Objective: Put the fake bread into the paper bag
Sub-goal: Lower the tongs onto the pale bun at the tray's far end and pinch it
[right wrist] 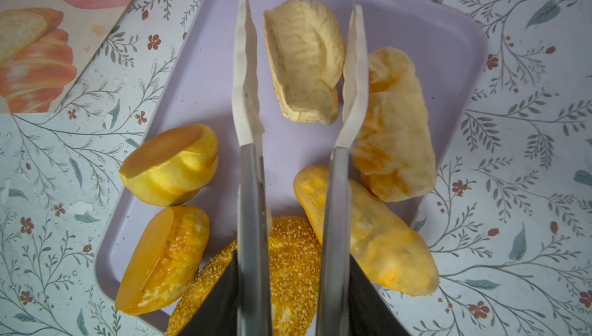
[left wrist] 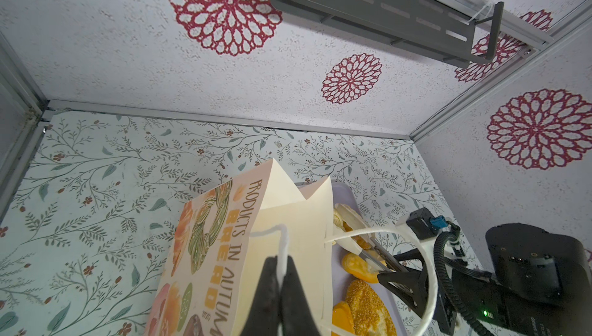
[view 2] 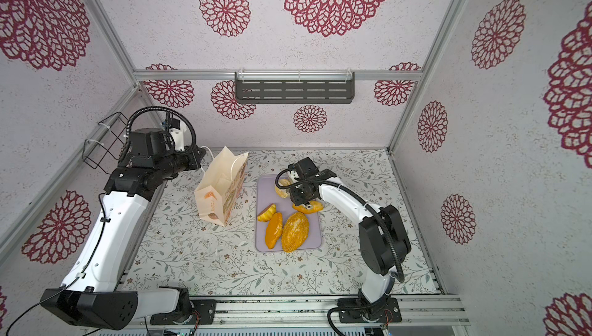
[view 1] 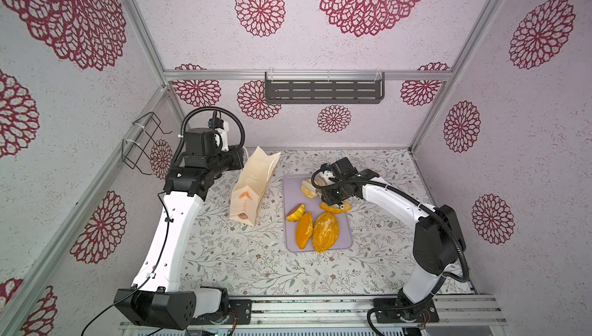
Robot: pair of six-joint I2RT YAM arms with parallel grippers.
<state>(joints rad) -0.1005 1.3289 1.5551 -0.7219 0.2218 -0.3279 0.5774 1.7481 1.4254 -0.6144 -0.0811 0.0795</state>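
Note:
The paper bag (view 1: 253,190) (view 2: 221,190) stands left of the lilac tray (view 1: 291,190) with its mouth up. My left gripper (left wrist: 282,267) is shut on one of its white cord handles (left wrist: 283,241). Several pieces of fake bread lie on the tray: a seeded loaf (view 1: 325,231), an orange oval (view 1: 304,230), a yellow bun (view 1: 295,212) and twisted rolls (right wrist: 394,119). My right gripper (right wrist: 301,62) (view 1: 312,187) carries long tongs. Their white tips stand apart on either side of a pale piece (right wrist: 304,46), with a small gap on one side.
A dark slotted shelf (view 1: 323,90) hangs on the back wall and a black wire basket (view 1: 144,142) on the left wall. Small pale patches show on the flowered table cover near the tray's front left corner.

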